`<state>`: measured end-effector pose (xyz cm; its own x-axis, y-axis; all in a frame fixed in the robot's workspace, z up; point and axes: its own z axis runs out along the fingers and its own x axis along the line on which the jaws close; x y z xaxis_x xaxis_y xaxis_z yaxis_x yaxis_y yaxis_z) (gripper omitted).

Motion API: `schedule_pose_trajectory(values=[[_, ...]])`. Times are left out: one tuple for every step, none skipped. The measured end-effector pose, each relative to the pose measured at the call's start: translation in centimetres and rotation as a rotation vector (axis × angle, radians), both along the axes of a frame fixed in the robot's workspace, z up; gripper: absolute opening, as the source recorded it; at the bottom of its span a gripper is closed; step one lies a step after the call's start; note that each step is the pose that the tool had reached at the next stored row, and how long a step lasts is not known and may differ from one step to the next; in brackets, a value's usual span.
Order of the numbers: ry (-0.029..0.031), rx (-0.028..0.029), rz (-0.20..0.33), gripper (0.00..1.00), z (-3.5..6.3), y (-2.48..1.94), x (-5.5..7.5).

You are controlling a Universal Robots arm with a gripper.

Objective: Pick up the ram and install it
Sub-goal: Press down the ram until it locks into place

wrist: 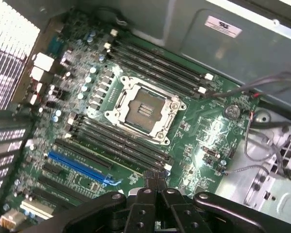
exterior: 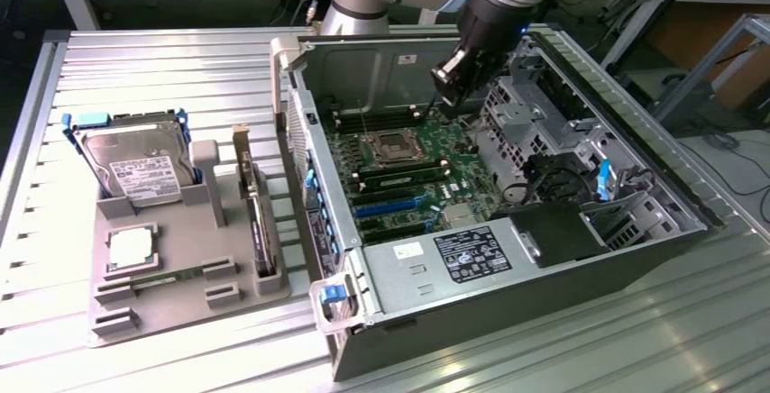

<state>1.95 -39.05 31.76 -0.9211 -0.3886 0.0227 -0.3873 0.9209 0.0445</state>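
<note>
I see my gripper (wrist: 156,180) hovering over the motherboard (wrist: 194,131) inside the open computer case (exterior: 529,267), fingers pressed together, holding nothing; ram (exterior: 157,276) lies on the grey tray (exterior: 180,231).

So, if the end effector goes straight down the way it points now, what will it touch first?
Most likely the motherboard, near the end of the memory slots beside the CPU socket. The end effector hangs inside the open computer case, and nothing lies between it and the board, though depth is unclear.
</note>
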Motion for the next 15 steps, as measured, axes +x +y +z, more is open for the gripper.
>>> schedule_pose_trajectory(values=[[-0.0001, 0.0000, -0.034, 0.11, -0.03, 0.00, 0.00], [0.0000, 0.0001, -0.068, 0.11, -0.06, 0.00, 0.00], [0.0000, 0.0000, -0.094, 0.11, -0.08, 0.00, 0.00], [-0.0001, 0.0000, -0.117, 0.11, -0.10, 0.00, 0.00], [0.0000, 0.0000, -0.136, 0.11, -0.12, 0.00, 0.00], [0.0000, -0.0001, -0.162, 0.11, -0.13, 0.00, 0.00], [0.0000, 0.0000, -0.193, 0.11, -0.16, 0.00, 0.00], [0.0000, 0.0000, -0.210, 0.11, -0.18, 0.00, 0.00], [0.0000, -0.0001, -0.227, 0.11, -0.19, 0.00, 0.00], [0.0000, -0.0001, -0.251, 0.11, -0.21, 0.00, 0.00], [0.0000, 0.0000, -0.297, 0.11, -0.25, 0.00, 0.00], [-0.0001, 0.0000, -0.324, 0.11, -0.28, 0.00, 0.00], [0.0000, 0.0000, -0.340, 0.11, -0.29, 0.00, 0.00], [-0.0001, 0.0000, -0.362, 0.11, -0.31, 0.00, 0.00], [0.0000, 0.0001, -0.376, 0.11, -0.32, 0.00, 0.00]])
